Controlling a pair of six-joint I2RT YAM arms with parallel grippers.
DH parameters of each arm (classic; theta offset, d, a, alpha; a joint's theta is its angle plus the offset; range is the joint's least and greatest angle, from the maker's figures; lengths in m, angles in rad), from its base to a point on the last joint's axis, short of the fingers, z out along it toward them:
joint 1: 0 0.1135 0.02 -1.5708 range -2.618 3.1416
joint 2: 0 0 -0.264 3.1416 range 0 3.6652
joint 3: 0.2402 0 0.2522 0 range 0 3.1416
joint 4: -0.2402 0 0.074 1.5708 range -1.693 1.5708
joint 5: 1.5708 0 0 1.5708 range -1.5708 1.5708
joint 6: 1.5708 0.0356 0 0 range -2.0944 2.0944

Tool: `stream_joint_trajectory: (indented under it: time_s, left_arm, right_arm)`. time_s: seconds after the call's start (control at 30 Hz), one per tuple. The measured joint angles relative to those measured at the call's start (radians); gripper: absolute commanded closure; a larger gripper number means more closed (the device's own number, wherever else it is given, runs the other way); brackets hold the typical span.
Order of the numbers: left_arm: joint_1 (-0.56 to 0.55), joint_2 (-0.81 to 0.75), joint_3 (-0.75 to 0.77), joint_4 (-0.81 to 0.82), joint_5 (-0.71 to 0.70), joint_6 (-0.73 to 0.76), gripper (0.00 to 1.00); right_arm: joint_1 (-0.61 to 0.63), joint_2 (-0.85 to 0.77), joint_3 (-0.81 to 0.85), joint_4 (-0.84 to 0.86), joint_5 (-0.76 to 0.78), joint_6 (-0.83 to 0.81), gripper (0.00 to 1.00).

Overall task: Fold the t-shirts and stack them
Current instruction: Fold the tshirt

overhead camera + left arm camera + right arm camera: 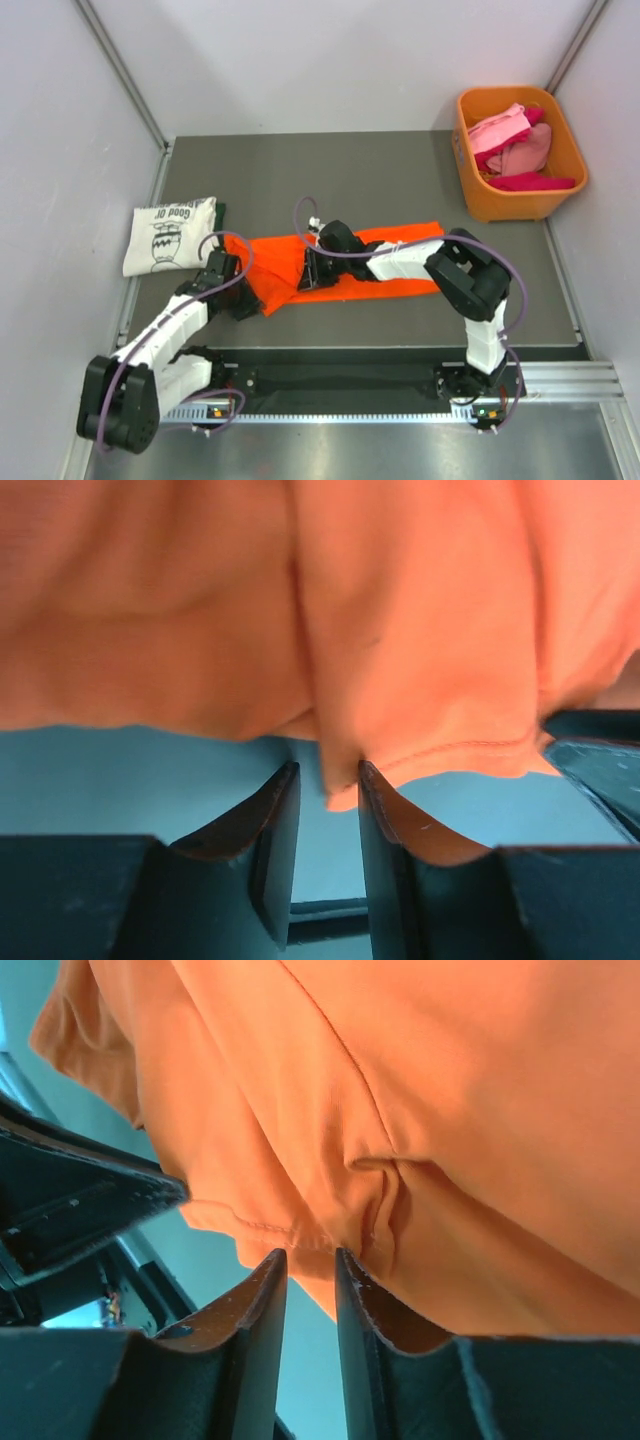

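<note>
A bright orange t-shirt lies in a long strip across the middle of the table. My left gripper is at its left end. In the left wrist view the jaws stand apart, and a corner of the orange cloth dips between the tips, touching only the right finger. My right gripper sits on the strip left of centre. Its slightly open jaws are just short of a puckered fold of the orange hem. A folded white t-shirt with black print lies at the far left.
An orange plastic bin at the back right holds pink, red and magenta t-shirts. Metal rails run along the table's near edge and left side. White walls close in on the left, back and right.
</note>
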Motion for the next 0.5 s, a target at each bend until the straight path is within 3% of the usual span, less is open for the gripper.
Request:
stream_joint_trajectory:
  time_s: [0.2,0.27,0.3,0.33,0.4,0.43,0.5]
  left_arm:
    - [0.0,-0.167,0.002,-0.065,-0.094,-0.024,0.58]
    - [0.0,-0.211,0.008,-0.077,-0.104,-0.029,0.46]
    - [0.0,-0.226,0.01,-0.079,-0.106,-0.032,0.37]
    - [0.0,-0.238,0.012,-0.082,-0.109,-0.035,0.21]
    - [0.0,-0.252,0.018,-0.09,-0.124,-0.046,0.06]
    - [0.0,-0.259,0.021,-0.098,-0.142,-0.052,0.02]
    - [0.0,-0.272,0.027,-0.104,-0.166,-0.062,0.02]
  right_arm:
    - [-0.005,-0.101,-0.004,-0.073,0.08,-0.063,0.59]
    - [-0.014,-0.15,-0.011,-0.083,0.102,-0.084,0.58]
    - [-0.021,-0.177,-0.017,-0.089,0.111,-0.093,0.57]
    - [-0.029,-0.203,-0.025,-0.092,0.119,-0.103,0.57]
    - [-0.061,-0.253,-0.048,-0.105,0.133,-0.12,0.56]
    - [-0.078,-0.272,-0.058,-0.106,0.133,-0.128,0.56]
    - [-0.134,-0.312,-0.088,-0.118,0.134,-0.147,0.56]
